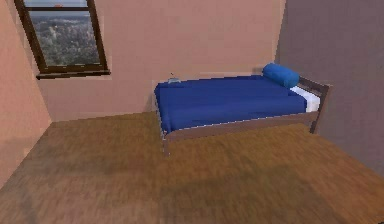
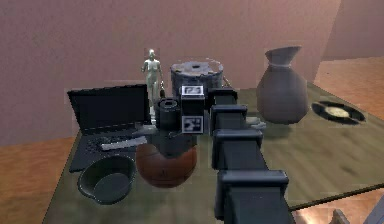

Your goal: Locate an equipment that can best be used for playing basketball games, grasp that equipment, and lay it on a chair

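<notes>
Basketball [image 2: 165, 168]: a reddish-brown ball is sitting on the surface [image 2: 320, 150] near its front edge, left of the middle.
Progress: by my reading, the finding step is looking done, since the arm is reaching right at the ball. The ball is appearing to rest on the surface rather than hanging free, so a grasp is not confirmed. Lifting it, carrying it to a chair and laying it down are all remaining.
Bowl [image 2: 105, 180]: a dark bowl is sitting at the front left corner, just beside the ball.
Laptop [image 2: 110, 110]: it is standing with its lid up towards the back left corner, screen dark.
Statuette [image 2: 151, 72]: a pale figure is standing upright at the back edge, beside the laptop.
Pincer [image 2: 165, 140]: it is hanging directly above or against the ball's top. The pictures are not showing how its fingers are standing, so I cannot tell that, nor whether it is holding anything.
Round container [image 2: 195, 75]: a dark drum is sitting at the back edge, behind the pincer.
Arm [image 2: 240, 170]: the dark bar is stretching from the front edge towards the middle.
Vase [image 2: 282, 85]: a grey vase is standing upright, right of the middle.
Dish [image 2: 337, 112]: a dark flat dish is lying near the right edge.
Ahead: a window [image 1: 65, 35] is showing on the wall, and a bed [image 1: 235, 100] with a blue cover is standing in the far corner.
</notes>
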